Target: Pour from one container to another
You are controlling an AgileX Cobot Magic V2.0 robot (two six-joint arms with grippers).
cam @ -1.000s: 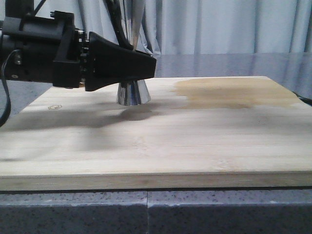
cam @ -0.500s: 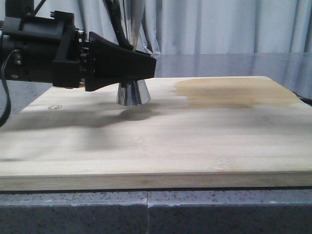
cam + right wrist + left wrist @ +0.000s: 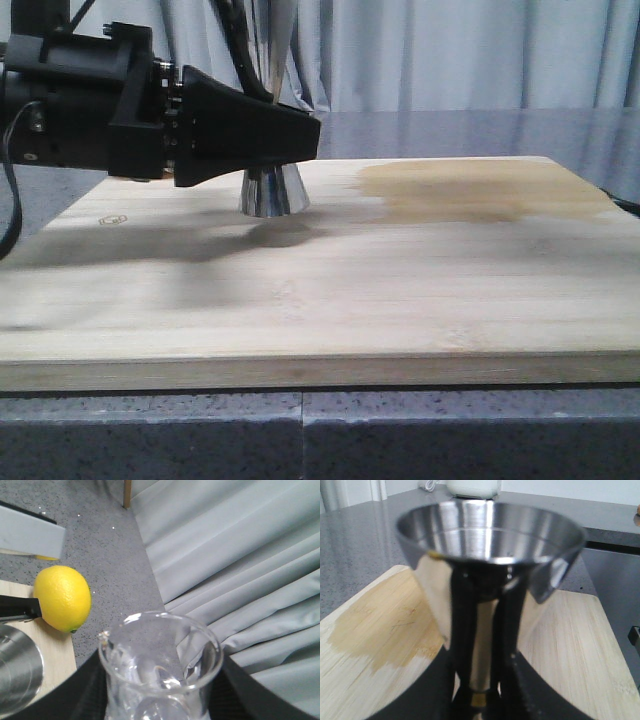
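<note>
The steel jigger (image 3: 272, 192) is held just above the wooden board (image 3: 400, 290) at the back left. Its upper cone rises above my black left gripper (image 3: 288, 138), which is shut on its narrow waist. In the left wrist view the jigger (image 3: 490, 535) fills the frame, with dark fingers (image 3: 462, 630) on either side of the gold band. The clear glass beaker (image 3: 160, 655) sits between the black fingers (image 3: 87, 690) of my right gripper (image 3: 160, 702), which is shut on it. The jigger's rim (image 3: 17, 670) shows beside and below the beaker. The right gripper and beaker are out of the front view.
A yellow lemon (image 3: 62, 597) lies at the board's edge near the jigger. A darker wet-looking stain (image 3: 480, 190) covers the board's back right. Grey curtains (image 3: 450, 50) hang behind, and a grey speckled counter (image 3: 300, 430) runs under the board.
</note>
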